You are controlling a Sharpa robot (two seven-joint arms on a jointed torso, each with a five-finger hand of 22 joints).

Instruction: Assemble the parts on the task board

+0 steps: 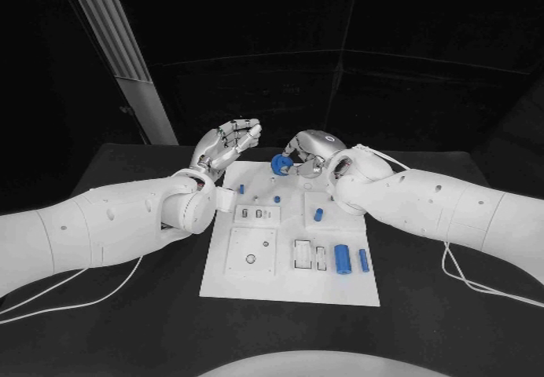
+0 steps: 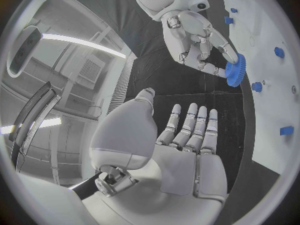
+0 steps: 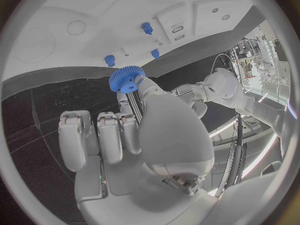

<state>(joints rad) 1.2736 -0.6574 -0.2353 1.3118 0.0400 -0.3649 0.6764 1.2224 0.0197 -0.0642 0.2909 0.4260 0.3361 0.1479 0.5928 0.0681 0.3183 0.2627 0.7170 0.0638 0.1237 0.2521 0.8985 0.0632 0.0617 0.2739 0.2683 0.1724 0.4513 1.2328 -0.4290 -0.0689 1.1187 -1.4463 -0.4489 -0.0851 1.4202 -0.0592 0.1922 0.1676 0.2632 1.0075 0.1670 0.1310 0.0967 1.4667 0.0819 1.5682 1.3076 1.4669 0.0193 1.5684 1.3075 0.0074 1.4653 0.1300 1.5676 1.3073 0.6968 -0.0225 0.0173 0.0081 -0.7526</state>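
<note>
Two hands are hovering over the far edge of the white board (image 1: 290, 271). The right hand (image 1: 314, 149) is pinching a blue gear (image 1: 280, 164) in its fingertips, probably ready to seat it. Just beside it, the left hand (image 1: 226, 143) is waiting with fingers spread, holding nothing.

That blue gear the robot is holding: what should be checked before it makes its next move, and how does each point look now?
1. Blue gear held by the right hand: ok, pinched at the fingertips.
2. Left hand out of the way: ok, held open and empty beside the gear.
3. Gear over the task board: ok, above its far edge.
4. Which spot takes the gear: cannot tell.
5. Blue pegs upright on the board: ok.
</note>
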